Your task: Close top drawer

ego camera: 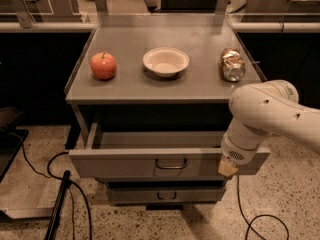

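- The top drawer (120, 163), wide grey metal with a dark wire handle (171, 164) mid-front, is sitting level and partly pulled out.
- The end effector (228, 167) is hanging at the right end of its front.

The top drawer (150, 161), lower middle of the frame, is matt grey metal with a dark wire handle (171, 164). The cabinet top (165, 86) above is the same dull, smooth metal. On it sit a glossy red apple (103, 65), a matt cream bowl (166, 61) and a shiny, crinkled metal can (232, 64). The arm (265, 114) is smooth white plastic. Its gripper (228, 167), at the right end of the drawer front, looks matt tan. The floor (125, 219) is speckled stone.
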`<act>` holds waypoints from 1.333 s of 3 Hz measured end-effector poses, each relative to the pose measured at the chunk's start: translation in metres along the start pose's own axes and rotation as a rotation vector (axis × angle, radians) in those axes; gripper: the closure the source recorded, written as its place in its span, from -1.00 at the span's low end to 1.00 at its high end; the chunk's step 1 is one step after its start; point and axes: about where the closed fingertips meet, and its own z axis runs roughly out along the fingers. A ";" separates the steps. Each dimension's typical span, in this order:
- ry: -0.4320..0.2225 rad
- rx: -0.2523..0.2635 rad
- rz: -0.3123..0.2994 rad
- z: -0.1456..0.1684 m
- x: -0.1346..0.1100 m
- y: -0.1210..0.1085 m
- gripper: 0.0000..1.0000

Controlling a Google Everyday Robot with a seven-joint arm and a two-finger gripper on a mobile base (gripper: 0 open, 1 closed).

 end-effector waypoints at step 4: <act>0.000 0.000 0.000 0.000 0.000 0.000 -1.00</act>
